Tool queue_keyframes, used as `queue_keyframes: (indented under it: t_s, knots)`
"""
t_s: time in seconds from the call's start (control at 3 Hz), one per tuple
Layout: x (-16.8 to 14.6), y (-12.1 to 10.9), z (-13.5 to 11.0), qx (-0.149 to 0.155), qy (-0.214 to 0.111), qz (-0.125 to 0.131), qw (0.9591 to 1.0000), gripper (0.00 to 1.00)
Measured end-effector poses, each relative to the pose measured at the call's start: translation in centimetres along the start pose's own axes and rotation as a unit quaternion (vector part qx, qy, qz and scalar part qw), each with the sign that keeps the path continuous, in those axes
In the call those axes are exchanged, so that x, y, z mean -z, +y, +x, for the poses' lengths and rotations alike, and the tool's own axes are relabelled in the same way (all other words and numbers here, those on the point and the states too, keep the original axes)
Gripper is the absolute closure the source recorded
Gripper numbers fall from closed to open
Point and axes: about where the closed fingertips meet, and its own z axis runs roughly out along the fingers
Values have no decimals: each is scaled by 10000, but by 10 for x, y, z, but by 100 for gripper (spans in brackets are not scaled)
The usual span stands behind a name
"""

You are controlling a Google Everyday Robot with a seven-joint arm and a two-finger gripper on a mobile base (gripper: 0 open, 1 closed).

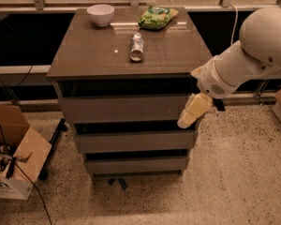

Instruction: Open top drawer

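Observation:
The top drawer (124, 108) is the uppermost of three grey-brown handleless fronts in a cabinet, with a dark gap above it under the cabinet top (98, 50). Two shorter drawer fronts (133, 141) sit below it. My gripper (193, 112) hangs from the white arm (253, 50) at the right end of the top drawer's front, its cream fingers pointing down-left against the drawer's right edge.
On the cabinet top stand a white bowl (101, 14), a green snack bag (156, 18) and a can lying on its side (137, 47). An open cardboard box (11, 158) with cables sits on the floor at the left. Speckled floor lies to the right.

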Motion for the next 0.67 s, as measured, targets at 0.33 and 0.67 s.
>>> queue_keyframes:
  t_s: [0.33, 0.67]
  knots:
    - [-72, -45, 32, -206, 78, -74, 9997, 0]
    - [-76, -45, 34, -224, 81, -101, 9997, 0]
